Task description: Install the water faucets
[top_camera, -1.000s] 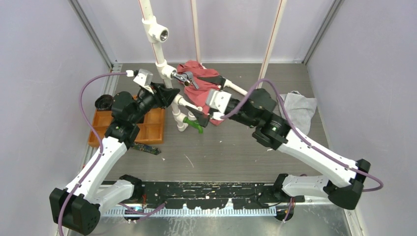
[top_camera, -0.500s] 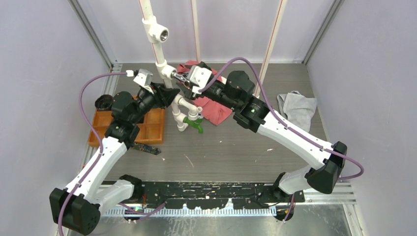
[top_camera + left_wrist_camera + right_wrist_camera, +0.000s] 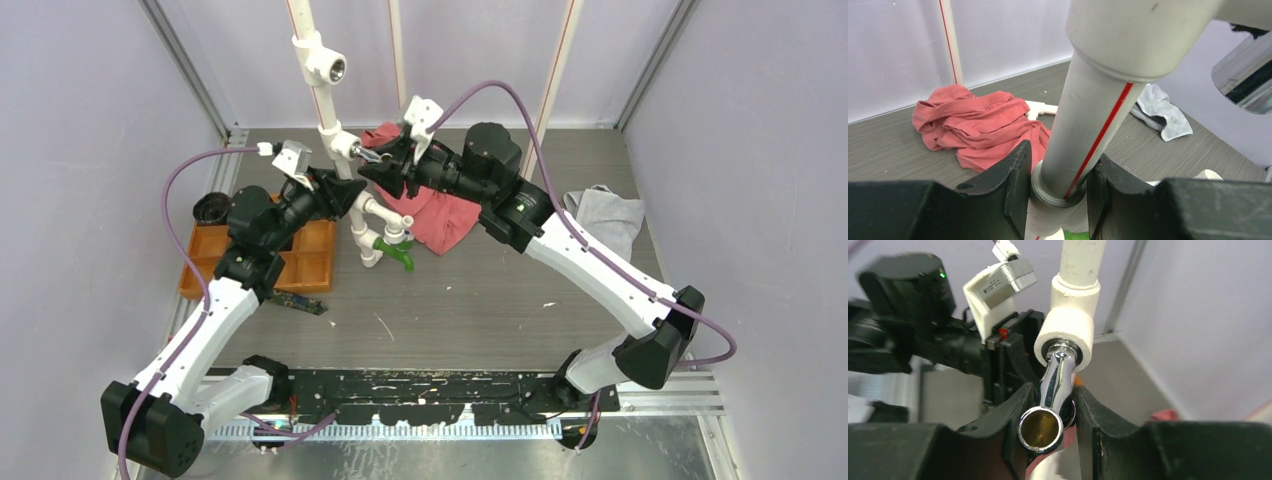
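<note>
Turning the silver faucet [image 3: 1057, 371] into the white tee fitting [image 3: 1068, 330].
The faucet's spout sits between the fingers of the right gripper [image 3: 1052, 396], pinched snugly, the fitting just ahead; rotate about the fitting's axis without side-pull. The right arm stretches forward, wrist rolled; the left gripper [image 3: 1060, 157], alongside, clamps the white pipe [image 3: 1088, 115].

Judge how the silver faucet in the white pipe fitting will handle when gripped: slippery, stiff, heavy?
Probably slippery: the silver faucet is mirror-polished and rounded. Likely rigid and heavy for its size, as it looks metal. Seated in the white fitting, it should turn, not roll away.
</note>
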`<action>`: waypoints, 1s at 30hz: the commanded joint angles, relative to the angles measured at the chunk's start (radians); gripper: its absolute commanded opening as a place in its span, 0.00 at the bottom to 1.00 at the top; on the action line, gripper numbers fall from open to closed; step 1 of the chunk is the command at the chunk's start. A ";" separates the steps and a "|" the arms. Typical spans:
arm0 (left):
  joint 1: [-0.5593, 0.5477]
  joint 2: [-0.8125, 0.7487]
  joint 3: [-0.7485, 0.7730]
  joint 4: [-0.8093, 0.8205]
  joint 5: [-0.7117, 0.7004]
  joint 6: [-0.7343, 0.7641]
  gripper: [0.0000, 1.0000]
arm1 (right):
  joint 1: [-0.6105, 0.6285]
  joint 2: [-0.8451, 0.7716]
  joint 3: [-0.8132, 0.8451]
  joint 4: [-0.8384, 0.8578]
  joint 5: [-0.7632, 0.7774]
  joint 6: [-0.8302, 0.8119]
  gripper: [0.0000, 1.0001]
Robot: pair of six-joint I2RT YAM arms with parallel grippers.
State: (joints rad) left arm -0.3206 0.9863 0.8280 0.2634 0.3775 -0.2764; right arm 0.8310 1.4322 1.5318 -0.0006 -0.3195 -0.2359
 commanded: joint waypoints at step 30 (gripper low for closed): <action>-0.002 -0.001 0.013 0.017 0.033 -0.122 0.00 | -0.187 -0.350 -0.219 0.135 0.075 0.472 1.00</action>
State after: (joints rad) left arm -0.3313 0.9909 0.8280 0.2703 0.4152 -0.2905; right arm 0.6228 1.1759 1.3163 0.1474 -0.2962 0.7727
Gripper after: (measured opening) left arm 0.387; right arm 0.997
